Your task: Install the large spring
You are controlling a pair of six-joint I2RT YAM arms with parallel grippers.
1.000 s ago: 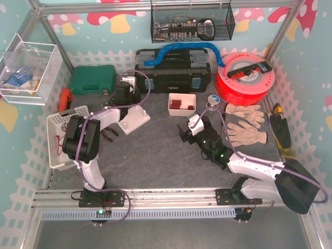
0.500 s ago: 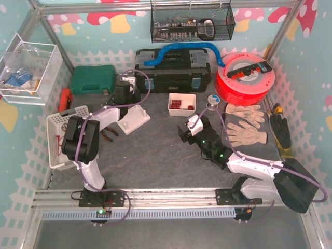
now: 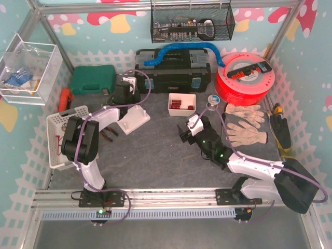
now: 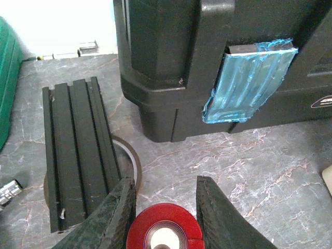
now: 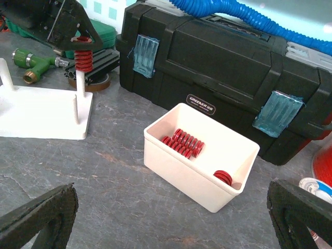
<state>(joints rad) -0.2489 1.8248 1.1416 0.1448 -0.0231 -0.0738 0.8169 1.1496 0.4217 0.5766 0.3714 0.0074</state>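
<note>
My left gripper [image 4: 165, 181] is shut on the large red spring [image 4: 163, 231], seen end-on with a white peg showing through its centre. In the right wrist view the left gripper [image 5: 78, 39] holds the spring [image 5: 82, 58] upright, threaded onto the top of a thin white peg [image 5: 80, 93] of the white base [image 5: 41, 111]. The base also shows in the top view [image 3: 136, 118]. My right gripper [image 5: 171, 189] is wide open and empty, facing a white bin [image 5: 187, 174] with red springs [image 5: 182, 142] in it.
A black toolbox [image 3: 173, 72] stands behind the bin, a green case [image 3: 93, 79] at back left, a red spool [image 3: 245, 78] at back right. Gloves [image 3: 245, 124] lie right. A black extrusion [image 4: 78, 150] on a tape ring, a white basket [image 3: 62, 136] and pliers [image 3: 108, 135] are left.
The left gripper with the spring has shifted very slightly over the peg. The right arm has not moved.
</note>
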